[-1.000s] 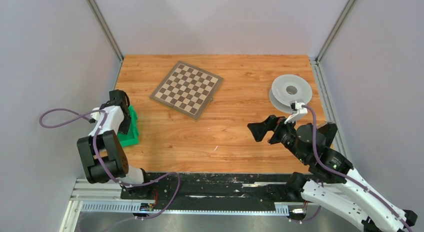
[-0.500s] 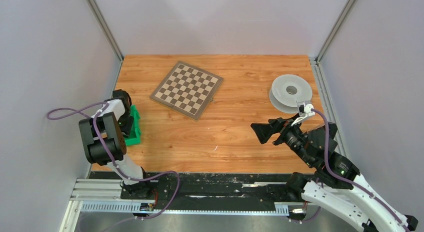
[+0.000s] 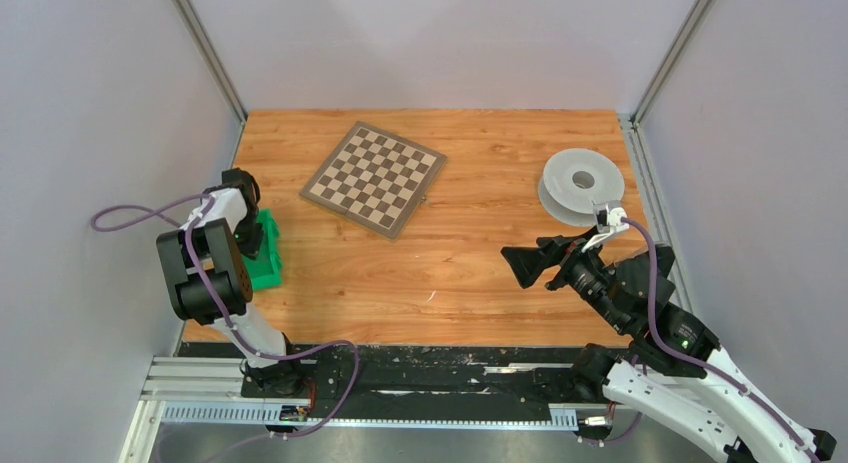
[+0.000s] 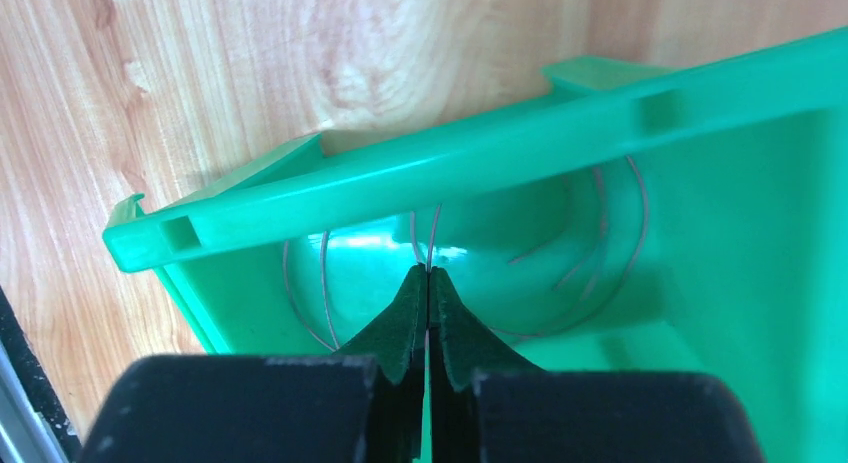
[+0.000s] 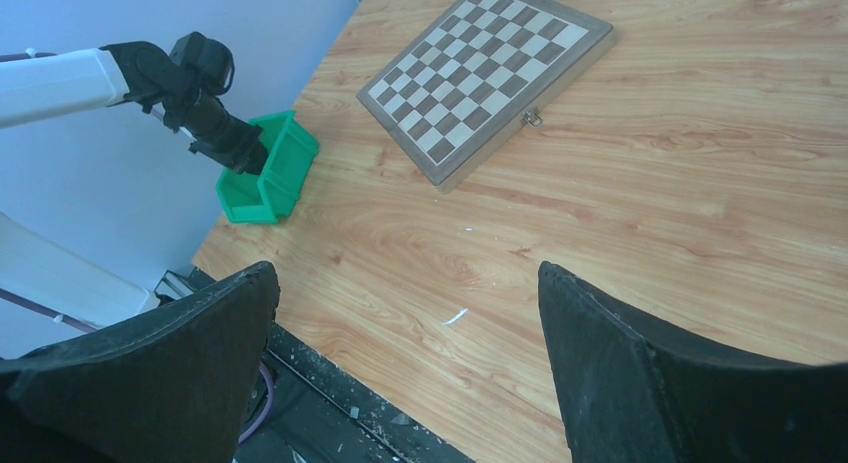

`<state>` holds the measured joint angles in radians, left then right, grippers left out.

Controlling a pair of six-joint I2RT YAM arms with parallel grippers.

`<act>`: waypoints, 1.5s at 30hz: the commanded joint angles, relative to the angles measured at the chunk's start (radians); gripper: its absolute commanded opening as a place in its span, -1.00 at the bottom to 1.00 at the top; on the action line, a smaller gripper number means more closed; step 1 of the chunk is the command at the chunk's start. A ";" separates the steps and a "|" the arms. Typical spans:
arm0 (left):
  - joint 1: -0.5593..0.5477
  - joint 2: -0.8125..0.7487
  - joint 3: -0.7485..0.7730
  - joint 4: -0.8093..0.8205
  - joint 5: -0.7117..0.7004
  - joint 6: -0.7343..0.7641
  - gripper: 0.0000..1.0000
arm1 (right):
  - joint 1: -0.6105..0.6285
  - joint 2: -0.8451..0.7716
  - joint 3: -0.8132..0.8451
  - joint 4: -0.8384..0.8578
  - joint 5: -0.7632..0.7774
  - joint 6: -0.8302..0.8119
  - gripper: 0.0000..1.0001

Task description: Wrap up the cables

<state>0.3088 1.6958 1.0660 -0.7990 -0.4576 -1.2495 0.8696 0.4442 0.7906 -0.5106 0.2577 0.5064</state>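
L gripper (image 4: 428, 275) shut in bin (image 4: 400, 183), tips apparently nipping thin cable (image 4: 433, 238) coiled there; R gripper (image 5: 405, 273) wide open, empty, near bare spool (image 3: 580, 186), so wrap prob not begun.

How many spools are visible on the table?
1: the grey spool near the table's right edge. The green bin at the left edge may hide others.
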 commanded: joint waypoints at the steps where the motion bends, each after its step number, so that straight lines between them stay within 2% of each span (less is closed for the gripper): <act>1: 0.010 -0.084 0.098 -0.052 -0.059 0.000 -1.00 | 0.004 -0.002 0.028 0.044 -0.017 -0.017 1.00; 13: 0.011 -0.148 0.125 -0.095 -0.026 0.024 -1.00 | 0.003 0.021 0.030 0.048 -0.017 -0.017 1.00; 19: 0.009 -0.297 0.175 -0.107 -0.053 0.072 -1.00 | 0.004 0.039 0.005 0.049 -0.007 -0.016 1.00; 24: 0.009 -0.484 0.214 0.019 0.021 0.200 -1.00 | 0.003 0.062 0.003 0.060 0.012 -0.024 1.00; 26: 0.009 -0.562 0.205 0.122 0.107 0.250 -1.00 | 0.002 0.074 -0.009 0.095 0.053 -0.019 1.00; 30: 0.009 -0.696 0.151 0.361 0.364 0.313 -1.00 | 0.002 0.123 -0.019 0.167 0.207 0.056 1.00; 32: 0.009 -0.735 0.135 0.466 0.565 0.308 -1.00 | 0.002 0.154 -0.023 0.216 0.257 0.051 1.00; 34: 0.009 -0.742 0.149 0.570 0.685 0.299 -1.00 | 0.003 0.188 -0.024 0.245 0.322 0.040 1.00; 36: 0.002 -0.723 0.181 0.639 0.921 0.279 -1.00 | 0.002 0.225 -0.026 0.289 0.375 -0.006 1.00; 40: -0.087 -0.671 0.287 0.645 1.124 0.335 -1.00 | -0.003 0.335 -0.008 0.355 0.449 -0.185 1.00; 45: -0.224 -0.666 0.376 0.522 1.174 0.519 -1.00 | -0.047 0.527 0.050 0.370 0.543 -0.435 1.00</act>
<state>0.1722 1.0542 1.3579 -0.2539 0.5449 -0.8932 0.8612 0.8509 0.7792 -0.2131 0.6880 0.3206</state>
